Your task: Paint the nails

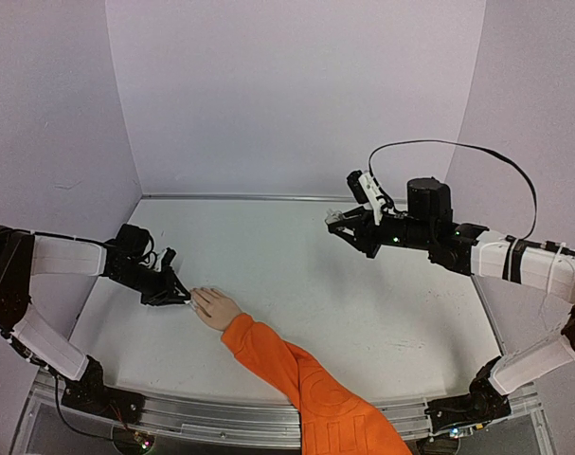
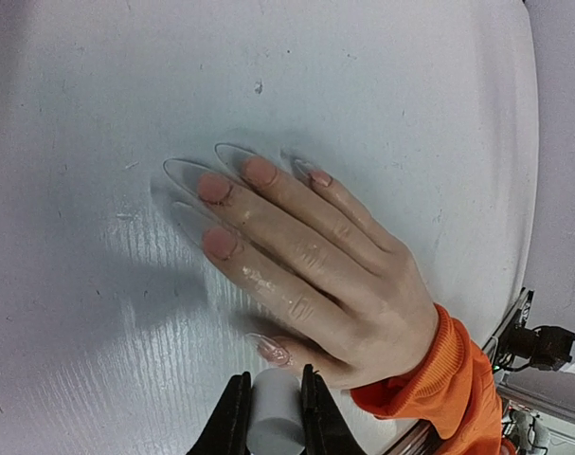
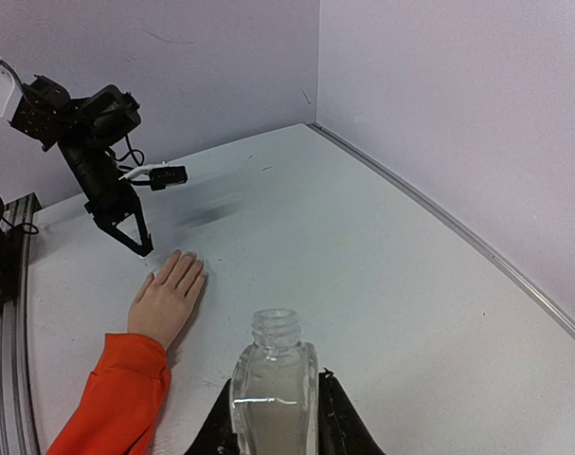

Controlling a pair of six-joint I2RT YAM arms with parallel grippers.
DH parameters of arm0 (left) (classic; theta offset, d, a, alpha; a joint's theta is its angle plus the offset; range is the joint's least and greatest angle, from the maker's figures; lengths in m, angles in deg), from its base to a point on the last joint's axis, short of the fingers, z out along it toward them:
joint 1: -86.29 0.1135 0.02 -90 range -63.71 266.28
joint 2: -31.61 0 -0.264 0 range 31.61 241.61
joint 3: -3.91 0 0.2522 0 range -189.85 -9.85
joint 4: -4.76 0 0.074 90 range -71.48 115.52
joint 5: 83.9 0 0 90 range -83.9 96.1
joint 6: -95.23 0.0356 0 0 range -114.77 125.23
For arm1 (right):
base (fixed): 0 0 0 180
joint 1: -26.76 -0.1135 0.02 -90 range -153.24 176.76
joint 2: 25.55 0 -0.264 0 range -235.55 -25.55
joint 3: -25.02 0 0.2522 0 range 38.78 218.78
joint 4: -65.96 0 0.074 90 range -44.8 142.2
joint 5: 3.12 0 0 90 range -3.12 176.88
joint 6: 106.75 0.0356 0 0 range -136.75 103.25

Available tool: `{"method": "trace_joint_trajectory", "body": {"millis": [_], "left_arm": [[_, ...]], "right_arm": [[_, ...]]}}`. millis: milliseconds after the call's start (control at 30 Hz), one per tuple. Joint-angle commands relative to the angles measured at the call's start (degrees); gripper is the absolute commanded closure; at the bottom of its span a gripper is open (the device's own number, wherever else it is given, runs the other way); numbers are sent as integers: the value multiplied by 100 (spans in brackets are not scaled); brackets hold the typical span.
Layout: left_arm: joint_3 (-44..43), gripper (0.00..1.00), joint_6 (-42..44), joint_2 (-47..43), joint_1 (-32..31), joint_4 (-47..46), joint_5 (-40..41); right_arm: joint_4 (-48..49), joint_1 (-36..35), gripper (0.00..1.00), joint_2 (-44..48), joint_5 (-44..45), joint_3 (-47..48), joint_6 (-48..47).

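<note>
A pale hand (image 1: 216, 308) in a bright orange sleeve (image 1: 301, 384) lies flat on the white table, fingers pointing left. In the left wrist view its nails (image 2: 214, 187) carry long clear tips with pinkish bases, and the thumb nail (image 2: 273, 352) lies just ahead of my jaws. My left gripper (image 2: 273, 403) is shut on a small grey-white cylindrical cap (image 2: 273, 417), right at the fingertips (image 1: 183, 298). My right gripper (image 3: 273, 412) is shut on an open clear glass bottle (image 3: 273, 379) with clear liquid, held above the table's far right (image 1: 334, 220).
The white table (image 1: 363, 313) is bounded by lilac walls at the back and sides. A metal rail (image 1: 221, 417) runs along the near edge, with both arm bases on it. The orange sleeve crosses the near middle of the table.
</note>
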Motion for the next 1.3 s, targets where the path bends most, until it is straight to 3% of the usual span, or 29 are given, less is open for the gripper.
{"method": "trace_joint_trajectory", "body": {"millis": [0, 1267], "left_arm": [[-193, 100, -25, 75, -21, -289, -144], [-345, 100, 0, 313, -12, -485, 105]], "right_arm": [[335, 26, 100, -21, -127, 155, 48], [326, 50, 100, -92, -145, 182, 70]]}}
